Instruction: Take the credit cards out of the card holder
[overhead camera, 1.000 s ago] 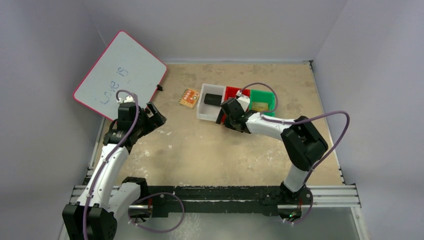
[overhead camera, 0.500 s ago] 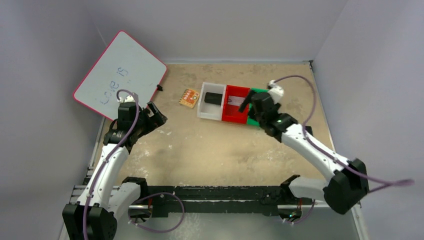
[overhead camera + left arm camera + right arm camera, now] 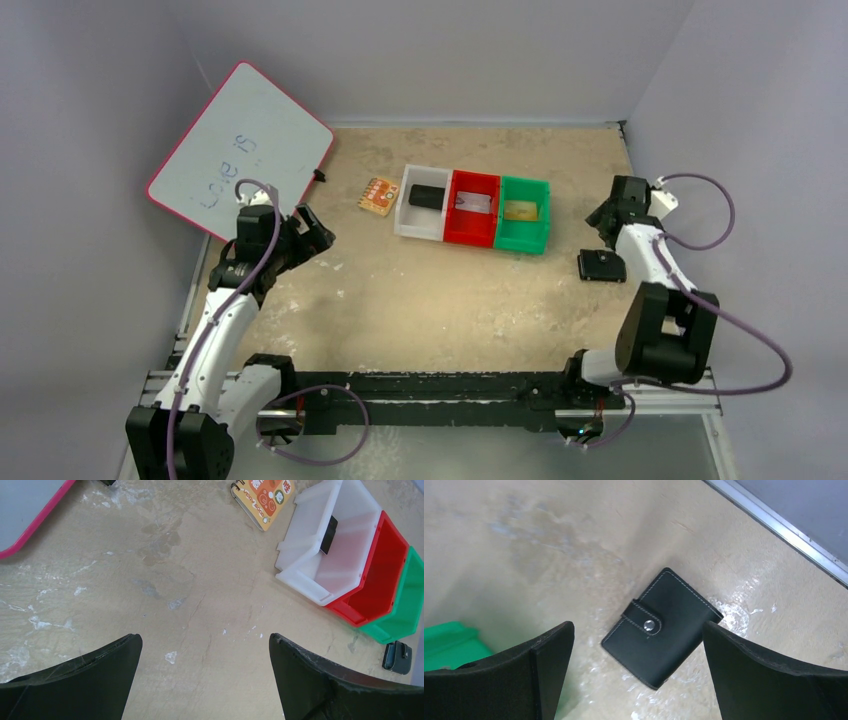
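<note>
Cards (image 3: 473, 203) look already out, lying in the red bin (image 3: 474, 177) and green bin (image 3: 526, 183), with the wallet (image 3: 659, 637) snapped shut at three o'clock on the bench (image 3: 420, 300) near the wide-spread right fingers (image 3: 539, 675), left fingers (image 3: 85, 680) likewise apart, so probably the right hand is going back to the wallet.

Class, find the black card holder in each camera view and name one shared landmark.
Top external: card holder right of the green bin.
Left wrist: card holder bottom right, beyond the green bin.
Right wrist: card holder centre, closed.
Shared landmark: the green bin.
</note>
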### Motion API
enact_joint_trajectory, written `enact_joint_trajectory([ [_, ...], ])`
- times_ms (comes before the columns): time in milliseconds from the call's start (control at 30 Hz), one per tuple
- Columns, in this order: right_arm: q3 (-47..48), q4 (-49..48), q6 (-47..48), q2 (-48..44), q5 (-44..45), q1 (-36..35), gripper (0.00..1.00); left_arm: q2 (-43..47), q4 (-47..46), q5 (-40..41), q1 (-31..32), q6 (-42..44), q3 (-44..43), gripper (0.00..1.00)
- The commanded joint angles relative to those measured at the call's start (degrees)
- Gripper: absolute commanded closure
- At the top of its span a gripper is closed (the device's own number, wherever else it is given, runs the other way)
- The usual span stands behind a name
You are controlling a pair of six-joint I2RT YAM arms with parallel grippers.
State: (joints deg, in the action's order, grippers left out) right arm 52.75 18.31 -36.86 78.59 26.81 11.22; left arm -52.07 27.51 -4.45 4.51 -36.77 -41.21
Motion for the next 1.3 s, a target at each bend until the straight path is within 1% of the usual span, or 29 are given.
enact_joint_trajectory([
  [0,2.1,-2.5,3.3,5.7,-0.3,2.3,0.00,1.2,-3.1,-0.9,-0.5,1.2,0.4,0.00],
  [100,1.7,-2.1,2.3,10.5,-1.0,3.5,0.00,1.3,-3.3,-0.9,-0.5,1.4,0.3,0.00],
  [200,-0.9,-2.3,0.4,12.7,-2.5,3.5,0.02,1.2,-3.4,-1.1,-0.5,1.4,0.5,0.00],
  [267,-2.7,-3.0,-0.6,12.5,-4.9,3.7,0.04,1.0,-3.6,-1.2,-0.5,1.5,0.4,0.00],
  [367,-4.1,-2.4,-1.8,11.0,-6.1,3.8,0.07,0.8,-3.8,-1.6,-0.5,1.5,0.6,0.00],
  [400,-4.9,-2.4,-2.2,10.4,-9.0,3.8,0.07,0.8,-3.9,-1.7,-0.5,1.4,0.6,0.00],
  [467,-6.3,-2.4,-2.5,9.3,-9.9,3.7,0.08,0.8,-4.2,-1.9,-0.5,1.4,0.8,0.00],
  [567,-10.1,-1.6,-5.4,6.6,-13.8,2.9,0.11,0.7,-4.2,-1.9,-0.5,1.3,0.8,0.00],
  [700,-14.6,2.1,-11.5,-0.3,-14.1,-1.3,0.11,0.6,-4.2,-2.3,-0.5,1.4,0.8,0.00],
  [767,-15.4,4.4,-14.8,-4.0,-14.4,-5.4,0.11,0.4,-4.3,-2.6,-0.5,1.5,0.8,0.00],
  [867,-14.5,8.9,-17.8,-8.3,-17.0,-11.7,0.11,0.3,-4.4,-2.9,-0.5,1.5,0.8,0.00],
  [933,-10.8,15.4,-18.4,-11.7,-13.9,-14.6,0.11,0.3,-4.2,-3.0,-0.5,1.6,0.7,0.00],
  [1000,-7.4,21.6,-18.7,-16.8,-6.9,-14.9,0.08,0.3,-4.3,-3.0,-0.5,1.5,0.8,0.00],
  [1033,-7.0,23.5,-21.5,-19.0,-5.2,-14.9,0.06,0.2,-4.5,-3.0,-0.5,1.4,0.9,0.00],
  [1067,-8.1,20.5,-19.3,-21.4,-6.3,-14.8,0.09,0.1,-4.6,-3.2,-0.5,1.4,1.0,0.00],
  [1100,-9.1,15.7,-14.7,-23.1,-7.1,-14.8,0.13,0.0,-4.7,-3.4,-0.5,1.4,1.0,0.00],
  [1133,-9.2,14.9,-16.1,-23.7,-5.2,-14.8,0.14,-0.1,-4.6,-3.5,-0.5,1.5,0.8,0.00],
  [1167,-9.2,14.4,-17.9,-23.2,-2.6,-14.8,0.13,-0.2,-4.3,-3.5,-0.5,1.6,0.7,0.00],
  [1200,-8.9,13.5,-17.2,-22.1,0.1,-14.4,0.12,-0.2,-4.1,-3.5,-0.5,1.7,0.5,0.00],
  [1233,-8.0,13.2,-16.7,-19.9,1.6,-12.9,0.12,-0.2,-3.9,-3.5,-0.5,1.8,0.4,0.00],
  [1267,-6.4,12.6,-14.1,-17.4,1.5,-10.5,0.12,-0.1,-3.9,-3.4,-0.5,1.9,0.5,0.00],
])
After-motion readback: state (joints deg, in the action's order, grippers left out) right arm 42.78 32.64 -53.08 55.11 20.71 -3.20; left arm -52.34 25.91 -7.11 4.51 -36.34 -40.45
